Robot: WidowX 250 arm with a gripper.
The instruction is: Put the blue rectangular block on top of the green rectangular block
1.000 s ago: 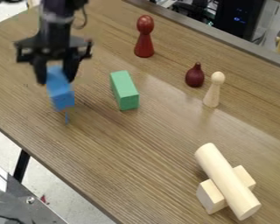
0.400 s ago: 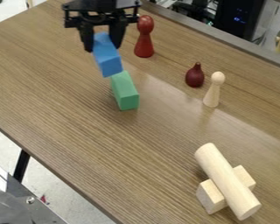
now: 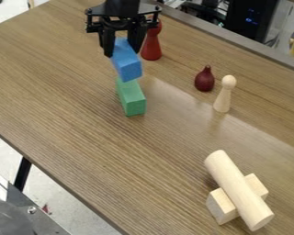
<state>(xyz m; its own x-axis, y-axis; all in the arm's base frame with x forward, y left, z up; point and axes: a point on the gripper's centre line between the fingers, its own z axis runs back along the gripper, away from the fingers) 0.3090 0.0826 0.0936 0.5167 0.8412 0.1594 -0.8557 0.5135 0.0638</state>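
Observation:
My gripper (image 3: 122,50) hangs at the upper left of the camera view, shut on the blue rectangular block (image 3: 127,63), which sticks out toward the camera from between the fingers. The green rectangular block (image 3: 132,98) lies on the table, and the blue block's lower end overlaps its far end in the view. How much height separates the two blocks, or whether they touch, I cannot tell.
A red peg figure (image 3: 151,45) stands just behind the gripper's right side. A dark red bulb-shaped piece (image 3: 205,79) and a pale wooden peg (image 3: 223,94) stand to the right. A wooden cylinder (image 3: 237,189) rests across a wooden block (image 3: 221,206) on the table (image 3: 143,160) at lower right.
From the left, my gripper has carried the blue block rightward and up in the view, to the green block's far end. The green block has stayed where it was.

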